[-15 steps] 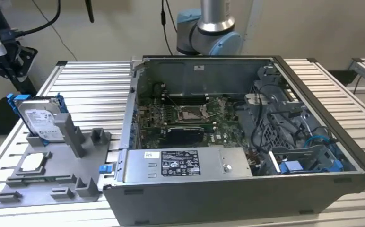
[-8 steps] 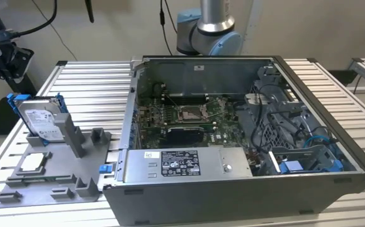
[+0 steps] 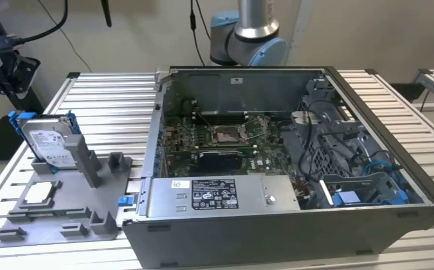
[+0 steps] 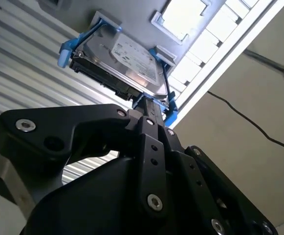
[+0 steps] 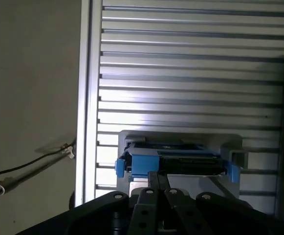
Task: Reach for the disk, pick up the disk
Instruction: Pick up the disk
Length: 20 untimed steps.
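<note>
The disk point(image 3: 46, 136) is a flat, rectangular, silver-grey drive with a white label, framed by a blue plastic bracket point(image 3: 21, 116). It stands on edge, leaning back, in a slot of a matt grey plastic fixture point(image 3: 67, 222). The fixture lies flat on the bench point(image 3: 112, 107), a surface of ribbed aluminium slats, just beside the open computer case point(image 3: 239, 242) on the exterior view's left of it. A small square silver chip point(image 3: 39, 193) rests flat in another recess of the fixture, apart from the disk. The gripper point(image 5: 159, 176) is black, built of bolted link bars, and points at the disk's connector edge. The jaws are clenched together with nothing between them
</note>
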### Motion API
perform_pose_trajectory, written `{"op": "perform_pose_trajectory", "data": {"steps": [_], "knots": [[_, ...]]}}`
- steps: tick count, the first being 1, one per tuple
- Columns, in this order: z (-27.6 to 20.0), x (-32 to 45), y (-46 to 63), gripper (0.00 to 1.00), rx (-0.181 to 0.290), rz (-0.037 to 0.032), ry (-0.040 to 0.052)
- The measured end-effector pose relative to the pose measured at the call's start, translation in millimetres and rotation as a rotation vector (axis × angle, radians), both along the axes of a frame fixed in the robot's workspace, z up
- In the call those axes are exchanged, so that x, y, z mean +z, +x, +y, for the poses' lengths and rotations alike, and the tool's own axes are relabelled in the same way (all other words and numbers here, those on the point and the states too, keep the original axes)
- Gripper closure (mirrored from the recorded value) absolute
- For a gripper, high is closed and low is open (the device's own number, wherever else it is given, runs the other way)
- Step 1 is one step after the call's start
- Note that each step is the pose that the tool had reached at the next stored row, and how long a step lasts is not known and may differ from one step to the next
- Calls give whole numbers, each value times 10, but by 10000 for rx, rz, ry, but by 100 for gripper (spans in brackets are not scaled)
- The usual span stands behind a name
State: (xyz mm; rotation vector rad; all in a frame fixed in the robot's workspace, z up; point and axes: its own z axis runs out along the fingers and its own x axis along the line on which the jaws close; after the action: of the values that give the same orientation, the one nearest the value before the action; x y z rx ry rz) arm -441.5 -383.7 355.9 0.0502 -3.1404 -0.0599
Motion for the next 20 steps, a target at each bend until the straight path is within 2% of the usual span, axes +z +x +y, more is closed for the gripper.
{"op": "perform_pose_trajectory", "data": {"steps": [3, 20], "knots": [[0, -1, 0, 100, 406, -2, -3], [0, -1, 0, 100, 3499, -11, -9]]}}
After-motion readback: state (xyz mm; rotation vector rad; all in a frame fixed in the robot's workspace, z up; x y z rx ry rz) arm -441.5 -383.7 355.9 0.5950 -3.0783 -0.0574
